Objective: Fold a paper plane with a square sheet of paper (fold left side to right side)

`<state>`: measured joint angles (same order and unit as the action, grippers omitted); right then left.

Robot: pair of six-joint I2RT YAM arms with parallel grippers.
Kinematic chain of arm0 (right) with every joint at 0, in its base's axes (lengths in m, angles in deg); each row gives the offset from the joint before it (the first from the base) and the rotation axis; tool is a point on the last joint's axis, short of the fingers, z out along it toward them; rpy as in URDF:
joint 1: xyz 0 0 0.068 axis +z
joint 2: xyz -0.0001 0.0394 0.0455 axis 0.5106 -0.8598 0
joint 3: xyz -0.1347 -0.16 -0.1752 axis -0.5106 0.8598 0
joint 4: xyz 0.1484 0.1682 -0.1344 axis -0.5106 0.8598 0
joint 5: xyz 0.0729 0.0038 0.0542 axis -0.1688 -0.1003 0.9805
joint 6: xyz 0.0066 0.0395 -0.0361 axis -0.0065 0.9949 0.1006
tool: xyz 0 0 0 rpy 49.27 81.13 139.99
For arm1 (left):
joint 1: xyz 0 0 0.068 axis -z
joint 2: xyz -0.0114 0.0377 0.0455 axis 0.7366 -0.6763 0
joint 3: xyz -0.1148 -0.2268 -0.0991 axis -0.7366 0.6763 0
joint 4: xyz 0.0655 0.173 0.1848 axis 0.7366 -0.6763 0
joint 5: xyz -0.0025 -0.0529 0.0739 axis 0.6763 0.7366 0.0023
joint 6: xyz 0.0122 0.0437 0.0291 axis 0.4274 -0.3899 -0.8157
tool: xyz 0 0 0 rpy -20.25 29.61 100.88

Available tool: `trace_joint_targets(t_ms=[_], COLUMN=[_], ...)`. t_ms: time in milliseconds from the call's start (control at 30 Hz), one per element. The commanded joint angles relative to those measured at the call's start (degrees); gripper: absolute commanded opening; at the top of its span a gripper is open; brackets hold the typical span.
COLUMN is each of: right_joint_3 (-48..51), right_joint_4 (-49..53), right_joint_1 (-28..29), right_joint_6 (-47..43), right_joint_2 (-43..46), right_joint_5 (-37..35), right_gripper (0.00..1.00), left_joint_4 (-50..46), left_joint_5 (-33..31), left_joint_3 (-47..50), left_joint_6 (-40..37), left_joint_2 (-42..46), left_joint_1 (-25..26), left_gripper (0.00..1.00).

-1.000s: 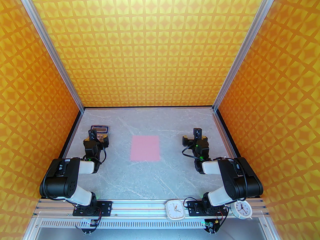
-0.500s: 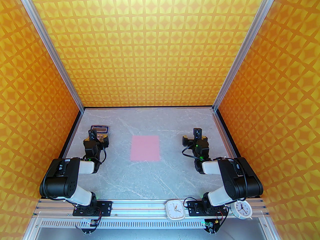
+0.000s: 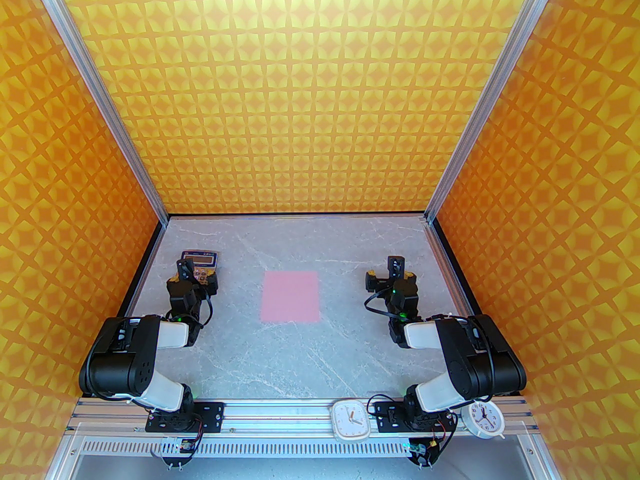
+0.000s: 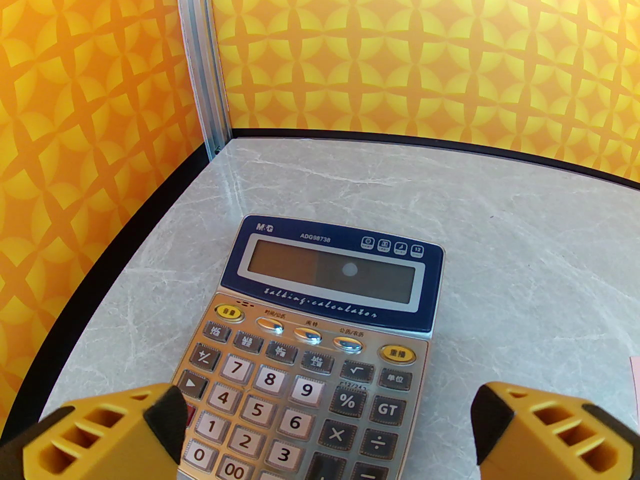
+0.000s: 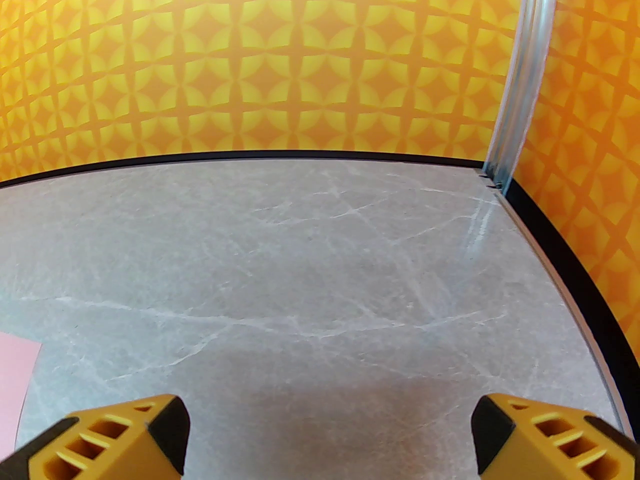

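The square sheet of paper [image 3: 290, 296], pale pink, lies flat and uncreased in the middle of the marble table. Its edge peeks in at the right border of the left wrist view [image 4: 635, 374] and at the lower left of the right wrist view [image 5: 15, 375]. My left gripper [image 3: 197, 274] hovers open over the calculator, left of the sheet, with nothing between its yellow fingers [image 4: 100, 438]. Off to the sheet's right, my right gripper [image 3: 384, 273] is open above bare table, and its fingers [image 5: 550, 438] are empty.
A calculator [image 4: 320, 348] with mostly white and dark grey keys lies at the far left under my left gripper. Two white clocks [image 3: 351, 420] [image 3: 482, 418] sit on the near rail by the right arm's base. Orange patterned walls close in the table on three sides.
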<state>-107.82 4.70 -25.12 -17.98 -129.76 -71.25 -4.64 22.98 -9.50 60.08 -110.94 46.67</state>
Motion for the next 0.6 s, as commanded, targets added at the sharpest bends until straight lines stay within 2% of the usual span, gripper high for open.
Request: trace_joint_targets(t_ms=[0, 133, 167, 233, 333, 433, 500, 567], right_joint_3=[0.03, -0.02, -0.31, -1.7, -5.02, -7.88, -11.33, -15.29], right_joint_4=[-1.75, 1.22, 2.14, 7.98, 18.79, 29.91, 38.1, 45.11], right_joint_1=[-0.14, -0.16, -0.14, -0.15, -0.14, -0.21, -0.22, -0.23], right_joint_6=[1.2, 2.04, 1.67, 2.22, 5.77, 19.74, 20.04, 21.75], right_joint_2=[0.16, 3.25, 4.3, 7.88, 15.04, 21.1, 24.22, 25.19], right_joint_5=[-2.13, -4.12, -4.23, -6.21, -11.6, -19.66, -15.03, -10.45], right_gripper=[0.99, 0.99, 0.99, 0.99, 0.99, 0.99, 0.99, 0.99], left_joint_4=[0.94, -2.43, -6.71, -17.2, -34.96, -57.82, -72.61, -81.0], left_joint_5=[1.02, 0.73, 0.02, -1.86, -4.09, -3.93, -3.04, -0.97], left_joint_3=[0.12, -0.41, -1.43, -4.74, -13.01, -25.74, -34.74, -40.84], left_joint_6=[-0.73, -1.07, -0.7, 0.59, 7.7, 17.63, 21.87, 23.24], left_joint_2=[0.82, 4.14, 6.71, 12.54, 19.04, 20.1, 17.93, 16.09], left_joint_1=[-0.32, -0.28, -0.28, -0.32, -1.25, -3.3, -3.96, -3.88], left_gripper=[0.99, 0.99, 0.99, 0.99, 0.99, 0.99, 0.99, 0.99])
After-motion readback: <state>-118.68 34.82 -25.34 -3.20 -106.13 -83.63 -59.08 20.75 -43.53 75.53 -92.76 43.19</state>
